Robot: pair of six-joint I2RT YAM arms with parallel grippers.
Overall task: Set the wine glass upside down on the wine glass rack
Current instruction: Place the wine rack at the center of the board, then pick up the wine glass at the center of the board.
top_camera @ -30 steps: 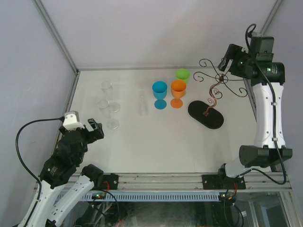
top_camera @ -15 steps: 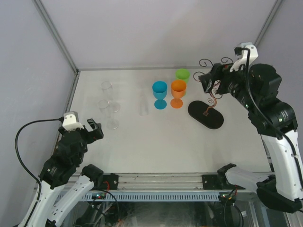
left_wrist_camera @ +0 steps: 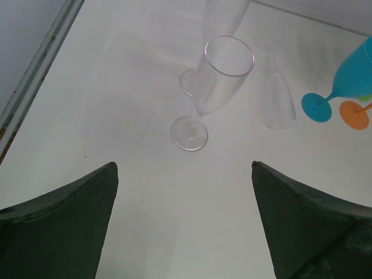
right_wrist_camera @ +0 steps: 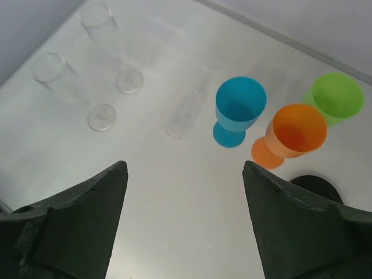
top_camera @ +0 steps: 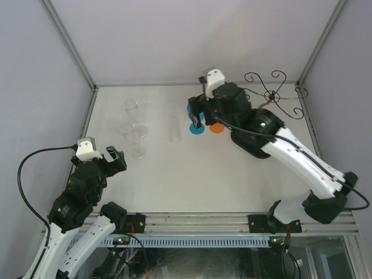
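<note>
Two grippers open, neither holding a glass

At near left, the left gripper (top_camera: 114,158) stood wide open and empty, with the clear flutes (left_wrist_camera: 224,70) upright ahead of it. The right gripper (right_wrist_camera: 185,165), jaws well apart and holding nothing, hovered with the blue goblet (right_wrist_camera: 240,104) just ahead, beside the orange goblet (right_wrist_camera: 298,129) and the green goblet (right_wrist_camera: 336,96). The wine glass rack (top_camera: 273,96) stood behind and to its right, apparently apart from the fingers.

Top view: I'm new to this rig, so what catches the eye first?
A blue goblet, orange goblet and green goblet cluster at the back of the table, with the right gripper hanging open over them. To their right stands the scrolled wire rack; clear flutes stand at the left.
</note>
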